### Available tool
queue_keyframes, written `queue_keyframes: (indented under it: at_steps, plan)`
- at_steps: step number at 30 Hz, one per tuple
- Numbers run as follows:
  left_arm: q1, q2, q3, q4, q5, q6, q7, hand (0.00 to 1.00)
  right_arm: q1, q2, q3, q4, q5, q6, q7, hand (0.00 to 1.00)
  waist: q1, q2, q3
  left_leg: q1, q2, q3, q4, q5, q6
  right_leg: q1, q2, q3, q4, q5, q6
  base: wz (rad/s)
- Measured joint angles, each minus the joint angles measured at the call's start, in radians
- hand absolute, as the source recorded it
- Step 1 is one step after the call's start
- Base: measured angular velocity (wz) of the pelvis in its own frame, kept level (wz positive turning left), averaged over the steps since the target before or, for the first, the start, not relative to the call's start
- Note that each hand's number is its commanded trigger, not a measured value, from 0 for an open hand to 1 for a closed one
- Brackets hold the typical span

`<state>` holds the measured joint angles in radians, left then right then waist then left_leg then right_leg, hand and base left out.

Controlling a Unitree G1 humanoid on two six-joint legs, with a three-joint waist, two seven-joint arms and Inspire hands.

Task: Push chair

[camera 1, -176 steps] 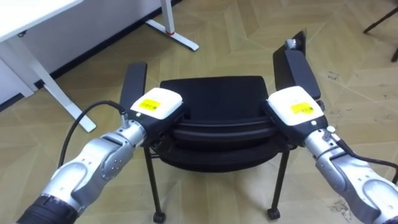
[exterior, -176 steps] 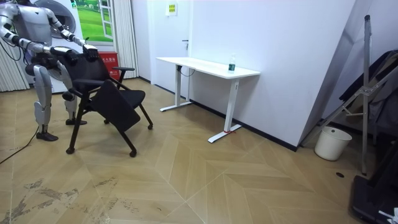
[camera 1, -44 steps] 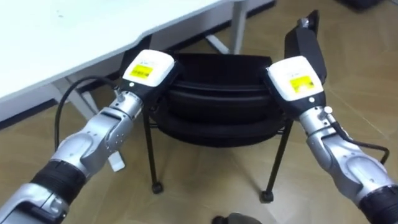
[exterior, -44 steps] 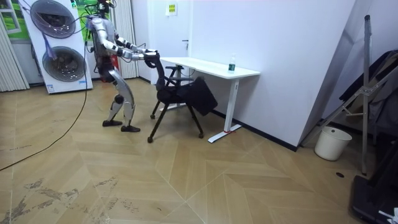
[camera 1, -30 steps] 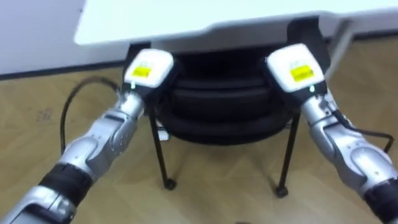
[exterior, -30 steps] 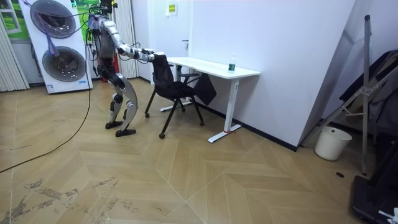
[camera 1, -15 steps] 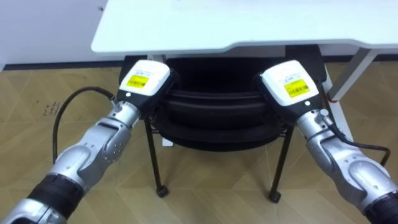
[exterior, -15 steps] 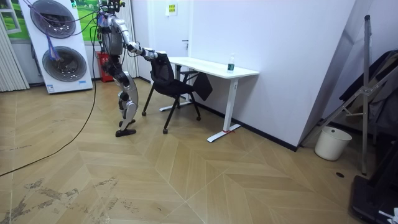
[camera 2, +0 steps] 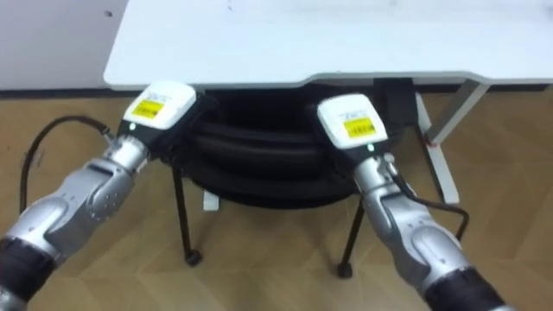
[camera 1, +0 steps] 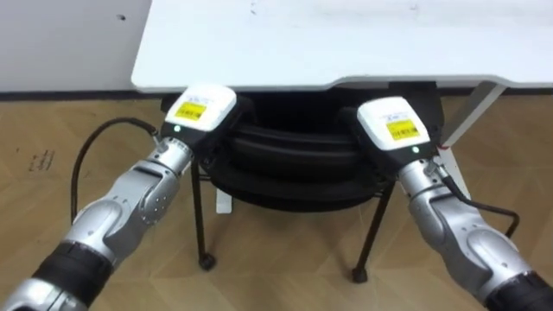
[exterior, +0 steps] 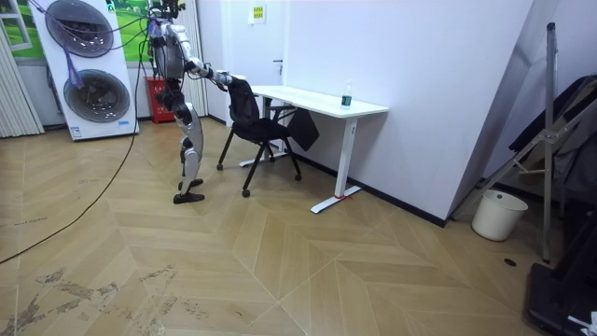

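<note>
Looking down, I see my left hand (camera 1: pixel 200 117) and right hand (camera 1: pixel 390 128) set on the top corners of the black chair with a curved back and thin metal legs (camera 1: pixel 294 164). Their fingers are hidden behind the backrest, so I cannot tell whether they grip. The seat lies under the white table (camera 1: pixel 259 52), with the backrest just beside its edge. I judge the push nearly done, with at most a short nudge left.

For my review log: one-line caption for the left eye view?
Left hand and right hand at the backrest of the chair, its seat partly under the white desk.
</note>
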<state>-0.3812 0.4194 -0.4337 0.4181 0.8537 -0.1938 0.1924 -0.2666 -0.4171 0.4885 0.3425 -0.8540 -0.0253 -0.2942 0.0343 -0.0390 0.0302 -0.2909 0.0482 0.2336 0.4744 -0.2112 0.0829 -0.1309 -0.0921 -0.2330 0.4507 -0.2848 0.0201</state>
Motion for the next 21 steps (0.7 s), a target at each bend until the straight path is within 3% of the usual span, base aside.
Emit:
queue_keyframes:
  at_steps: [6, 13, 14, 21]
  plan:
    - [0.007, -0.008, 0.007, -0.023, 0.000, -0.001, -0.042, 0.00, 0.016, 0.008, -0.036, 0.000, 0.000, -0.042, 0.037, 0.00, -0.002, -0.002, -0.0017, 0.008, -0.006, -0.018, -0.021, 0.014, 0.002, 0.029, 0.005, -0.021, -0.044, 0.020, 0.002, 0.10]
    - [0.020, -0.016, 0.010, -0.029, 0.001, -0.001, -0.093, 0.00, 0.019, 0.030, -0.040, 0.000, 0.022, -0.057, 0.080, 0.00, 0.000, -0.001, -0.0028, 0.049, -0.010, -0.017, -0.049, 0.022, 0.000, 0.078, 0.009, -0.023, -0.085, 0.033, 0.002, 0.00]
    - [0.040, -0.016, 0.017, -0.046, 0.001, 0.000, -0.095, 0.00, 0.021, 0.034, -0.040, 0.000, 0.026, -0.063, 0.086, 0.00, 0.000, 0.001, -0.0074, 0.054, -0.010, -0.017, -0.054, 0.022, -0.001, 0.083, 0.009, -0.024, -0.091, 0.036, 0.003, 0.00]
    - [0.088, -0.019, 0.034, -0.085, 0.001, 0.001, -0.106, 0.00, 0.033, 0.035, -0.040, -0.012, 0.032, -0.071, 0.104, 0.00, 0.001, 0.003, -0.0097, 0.081, -0.014, -0.017, -0.064, 0.023, -0.001, 0.113, 0.007, -0.029, -0.106, 0.036, 0.003, 0.01]
